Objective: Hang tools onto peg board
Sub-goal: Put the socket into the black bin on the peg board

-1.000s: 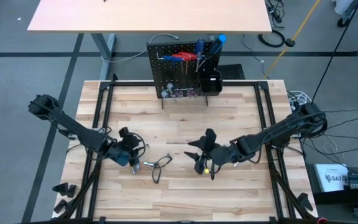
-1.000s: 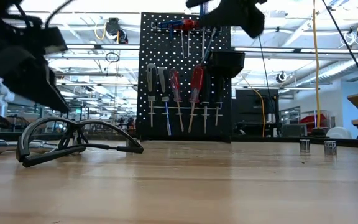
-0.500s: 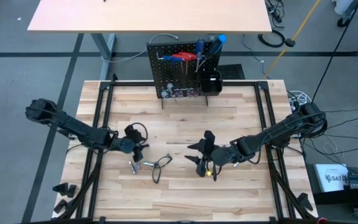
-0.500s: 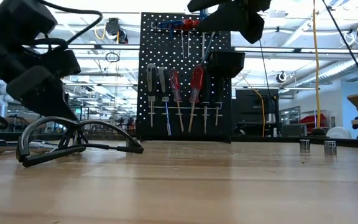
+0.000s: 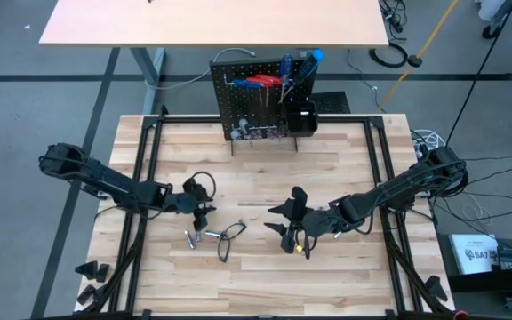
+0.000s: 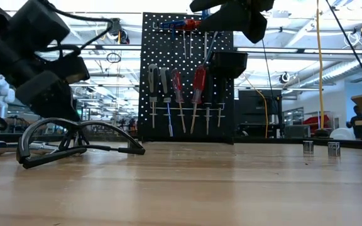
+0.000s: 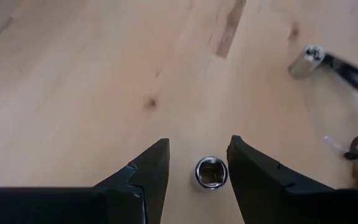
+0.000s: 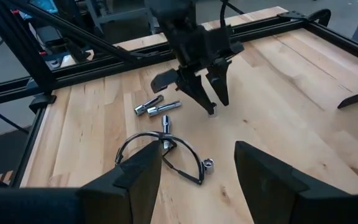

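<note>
1. Left gripper (image 5: 204,213) in the high view reaches over the left half of the wooden table (image 5: 345,276), its fingers apart and a small silver socket on the table between them. Just beside it lie two silver bits (image 5: 192,237) and the black-framed glasses. The right gripper (image 5: 284,227) hovers near the table's middle, also spread and empty. The peg board (image 5: 247,102) stands upright at the far edge, well apart from both grippers, with red and blue-handled screwdrivers (image 5: 258,81) on its hooks and a small black bin (image 5: 303,117) at its right side.

2. Low view: the pair of glasses rests on the table at the left, under the dark bulk of the left arm (image 6: 36,63). Behind it the peg board (image 6: 187,78) carries a row of hanging tools (image 6: 175,94).

3. Left wrist view: the two dark fingers (image 7: 148,174) stand apart with a small silver socket (image 7: 211,172) upright on the wood between them; whether a finger touches it is hard to tell, though a gap seems to show on each side. Another silver bit (image 7: 307,60) lies farther off.

4. Right wrist view: this arm's own fingers (image 8: 135,180) are parted over the glasses. A small silver nut (image 8: 208,164) sits beside the glasses. Beyond, the left gripper (image 8: 211,102) points down at the table next to two long bits (image 8: 157,107).
</note>
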Robot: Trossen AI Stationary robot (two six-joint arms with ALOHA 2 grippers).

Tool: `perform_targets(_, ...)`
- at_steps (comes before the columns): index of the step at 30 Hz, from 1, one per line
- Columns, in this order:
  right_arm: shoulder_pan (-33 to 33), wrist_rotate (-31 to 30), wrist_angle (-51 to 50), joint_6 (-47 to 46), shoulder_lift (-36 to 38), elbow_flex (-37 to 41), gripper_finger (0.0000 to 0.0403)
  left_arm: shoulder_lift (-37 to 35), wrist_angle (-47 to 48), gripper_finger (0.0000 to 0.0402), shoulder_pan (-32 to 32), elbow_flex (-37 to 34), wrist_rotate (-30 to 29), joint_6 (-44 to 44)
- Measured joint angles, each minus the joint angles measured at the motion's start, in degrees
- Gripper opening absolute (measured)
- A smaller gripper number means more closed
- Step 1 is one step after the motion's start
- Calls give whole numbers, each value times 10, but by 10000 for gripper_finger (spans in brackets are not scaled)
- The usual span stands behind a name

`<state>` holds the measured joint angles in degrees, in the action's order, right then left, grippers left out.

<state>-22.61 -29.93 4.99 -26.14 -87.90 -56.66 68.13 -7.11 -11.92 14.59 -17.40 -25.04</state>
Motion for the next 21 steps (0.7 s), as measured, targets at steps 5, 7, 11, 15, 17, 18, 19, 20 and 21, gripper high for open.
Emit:
perform_targets(5, 0, 0, 0, -1, 0, 0, 193, 45, -24, 164, 0, 0, 8, 0)
perform_targets(7, 0, 0, 0, -1, 0, 0, 193, 59, -31, 164, 0, 0, 8, 0)
perform_targets(11, 0, 0, 0, -1, 0, 0, 193, 73, -39, 164, -1, 2, 6, 0)
perform_targets(15, 0, 0, 0, 0, 0, 0, 193, 73, -39, 155, -1, 2, 6, 0)
perform_targets(17, 0, 0, 0, 0, 0, 0, 193, 73, -37, 135, -1, 2, 6, 0)
perform_targets(18, 0, 0, 0, 0, 0, 0, 193, 73, -35, 121, -1, 2, 5, 0)
perform_targets(19, 0, 0, 0, 0, 0, 0, 193, 73, -32, 103, -1, 2, 2, 1)
perform_targets(20, 0, 0, 0, 0, 0, 0, 193, 73, -31, 84, -1, 2, -1, 0)
perform_targets(21, 0, 0, 0, 0, 0, 0, 193, 73, -31, 65, -1, 2, 0, 0)
